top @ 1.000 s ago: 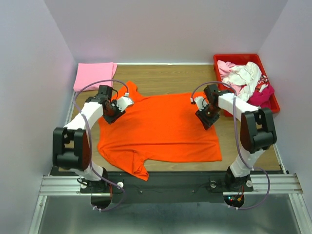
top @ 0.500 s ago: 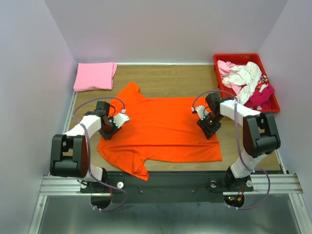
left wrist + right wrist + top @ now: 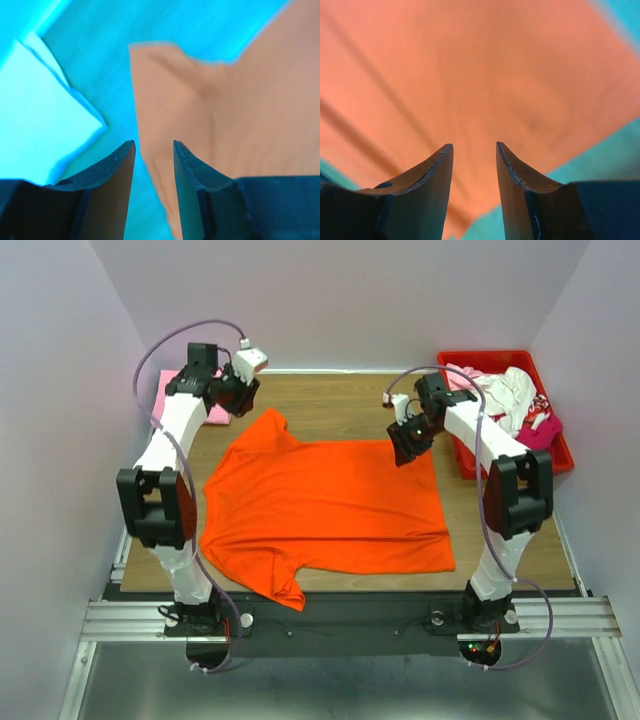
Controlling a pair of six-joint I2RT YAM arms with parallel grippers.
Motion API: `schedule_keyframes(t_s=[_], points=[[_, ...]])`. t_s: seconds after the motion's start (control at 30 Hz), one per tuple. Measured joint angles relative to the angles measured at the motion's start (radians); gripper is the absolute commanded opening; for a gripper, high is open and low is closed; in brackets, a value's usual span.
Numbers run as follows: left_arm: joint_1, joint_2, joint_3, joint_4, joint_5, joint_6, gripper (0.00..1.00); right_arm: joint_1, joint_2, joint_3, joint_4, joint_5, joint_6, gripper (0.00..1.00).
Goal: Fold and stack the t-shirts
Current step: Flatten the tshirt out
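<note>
Left gripper (image 3: 241, 398): jaws spread, nothing between them. It hangs at the far left of the table (image 3: 340, 400), between the folded pink t-shirt (image 3: 168, 405) and the far sleeve of the orange t-shirt (image 3: 330, 505). Its wrist view has the sleeve's edge (image 3: 165, 100) just ahead of the gap, bare board beside it and the folded shirt (image 3: 35, 115) off to the left, washed pale by that camera

Right gripper (image 3: 402, 445): jaws spread, empty. It is over the far right corner of the orange t-shirt, and its wrist view is filled with orange cloth (image 3: 470, 75) and a strip of board at the lower right. The tips do not touch the cloth

Orange t-shirt: one, unfolded, spread flat mid-table, sleeves to the left, hem to the right, near sleeve reaching the near edge

Pink t-shirt: one, folded, in the far left corner, partly hidden by the left arm (image 3: 170, 440), apart from the orange one

Red crate (image 3: 490, 357): far right of the table. It holds a loose heap of white t-shirts (image 3: 500, 395) and a magenta t-shirt (image 3: 538, 435). The right arm (image 3: 490, 445) crosses its left wall
</note>
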Motion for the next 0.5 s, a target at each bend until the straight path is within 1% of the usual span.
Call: schedule_keyframes(t_s=[0.03,0.07,0.13,0.2,0.37,0.4,0.5], points=[[0.000,0.044,0.067,0.005,0.011,-0.035,0.49,0.000,0.043,0.056,0.010,-0.013,0.024,0.45],[0.000,0.119,0.155,0.028,0.018,-0.074,0.49,0.000,0.072,0.091,0.024,-0.022,0.048,0.45],[0.000,0.235,0.271,0.084,0.025,-0.135,0.52,0.000,0.154,0.186,0.060,-0.042,0.100,0.46],[0.000,0.344,0.340,0.119,0.025,-0.182,0.53,0.000,0.232,0.271,0.089,-0.050,0.146,0.47],[0.000,0.582,0.441,0.129,0.020,-0.271,0.57,-0.002,0.338,0.395,0.121,-0.016,0.198,0.50],[0.000,0.605,0.445,0.130,0.018,-0.278,0.58,-0.002,0.355,0.410,0.133,-0.002,0.203,0.53],[0.000,0.667,0.449,0.129,0.008,-0.301,0.58,-0.010,0.383,0.430,0.143,0.030,0.211,0.55]])
